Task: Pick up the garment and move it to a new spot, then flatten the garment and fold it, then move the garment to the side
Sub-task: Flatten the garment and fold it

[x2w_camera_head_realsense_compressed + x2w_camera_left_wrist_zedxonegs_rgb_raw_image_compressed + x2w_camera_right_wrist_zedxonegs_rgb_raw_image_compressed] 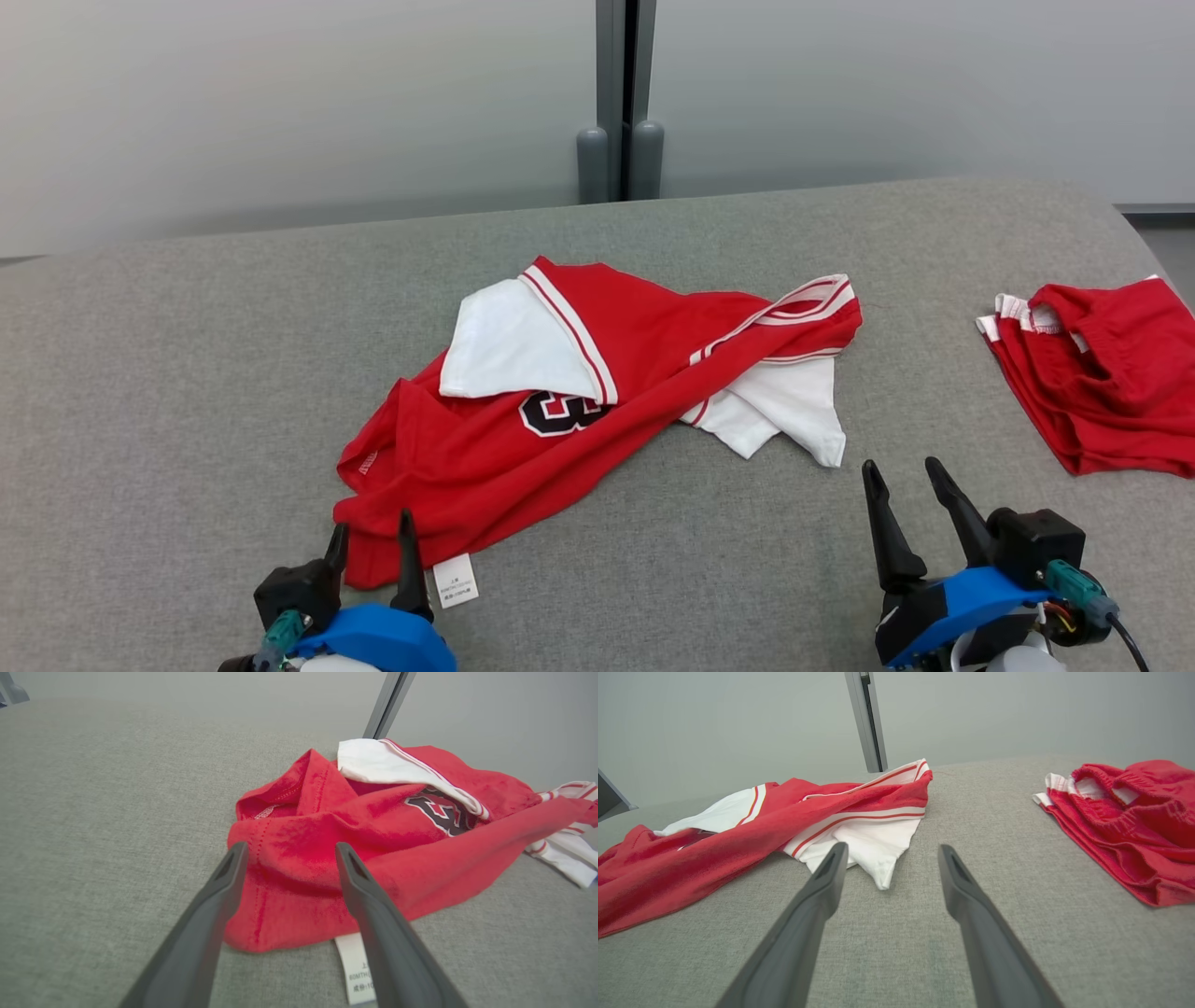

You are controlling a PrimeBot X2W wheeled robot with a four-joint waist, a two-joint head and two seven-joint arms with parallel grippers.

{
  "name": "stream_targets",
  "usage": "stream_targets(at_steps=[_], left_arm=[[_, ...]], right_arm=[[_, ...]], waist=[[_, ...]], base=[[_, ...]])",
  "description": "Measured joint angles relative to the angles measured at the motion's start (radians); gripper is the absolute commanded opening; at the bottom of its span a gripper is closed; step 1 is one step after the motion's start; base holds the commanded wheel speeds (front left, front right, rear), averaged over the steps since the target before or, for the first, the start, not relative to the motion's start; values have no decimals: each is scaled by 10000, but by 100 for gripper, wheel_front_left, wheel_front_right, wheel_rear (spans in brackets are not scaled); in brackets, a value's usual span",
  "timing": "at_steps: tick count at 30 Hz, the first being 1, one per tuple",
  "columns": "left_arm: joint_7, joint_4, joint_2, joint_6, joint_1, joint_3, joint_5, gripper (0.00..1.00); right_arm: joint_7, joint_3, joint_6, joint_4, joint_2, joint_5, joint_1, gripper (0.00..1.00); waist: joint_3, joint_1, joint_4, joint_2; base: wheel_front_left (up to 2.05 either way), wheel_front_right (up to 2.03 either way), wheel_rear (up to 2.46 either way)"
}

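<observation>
The garment (597, 392) is a red jersey with white sleeves and a black-and-white number, lying crumpled in the middle of the grey surface. It also lies ahead of the fingers in the left wrist view (373, 826) and to the left in the right wrist view (784, 812). My left gripper (372, 534) stands open at the jersey's near left corner, its jaws apart with the red hem between and just under them, gripping nothing. My right gripper (904, 471) is open over bare surface, just right of the white sleeve (794, 411).
A second red piece, shorts with a white waistband (1097, 373), lies at the right edge of the padded grey table (187, 373). A white care label (456, 581) sticks out beside the left fingers. A grey post (621, 103) and pale wall stand behind.
</observation>
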Motion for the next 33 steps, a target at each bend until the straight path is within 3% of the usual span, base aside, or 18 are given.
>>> stream_targets(at_steps=[2, 3, 5, 8, 10, 14, 15, 29, 30, 31, 33], left_arm=[[0, 226, 0, 36, -196, -29, -222, 94], [2, 324, 0, 48, -258, -46, -391, 67], [2, 439, 4, 125, -344, -142, -497, 54], [0, 581, 0, 255, -492, -242, -765, 75], [0, 639, 0, 303, -534, -280, -836, 73], [0, 755, 4, 481, -787, -253, -947, 36], [2, 780, 0, 491, -856, -247, -949, 0], [2, 970, -6, 1154, -1802, 696, -435, 0], [2, 1009, -4, 1198, -1845, 740, -360, 60], [0, 1007, -6, 1229, -1850, 809, -309, 100], [0, 909, -12, 1275, -1845, 972, -148, 100]], right_arm=[[0, 4, 0, 10, 0, -10, -27, 100], [0, 15, 0, 17, 2, -12, -37, 100], [0, 17, 0, 35, 0, -12, -91, 100], [0, 31, 0, 58, 2, -12, -209, 100], [0, 29, 0, 59, 0, -12, -229, 100], [0, 27, 0, 52, 2, -8, -322, 100], [0, 21, 0, 46, 0, -8, -376, 100], [0, 190, 0, -69, 0, 82, -855, 100], [0, 203, 0, -94, 2, 96, -854, 100], [2, 209, 0, -150, 4, 121, -854, 100], [0, 209, 0, -276, 0, 140, -851, 100]], waist=[[85, 0, -44, 0], [118, 0, -71, 0], [189, 0, -115, 0], [299, 0, -168, 0], [388, 0, -194, 0], [599, -1, -234, 0], [652, 0, -239, 0], [1271, 0, -549, 1], [1245, 0, -570, 1], [1205, 0, -584, 1], [1070, 0, -581, 1]], base=[[0, 0, 0], [0, 0, 0], [0, 0, 0], [0, 0, 0], [0, 0, 0], [0, 0, 0], [0, 0, 0], [0, 0, 0], [0, 0, 0], [0, 0, 0], [0, 0, 0]])
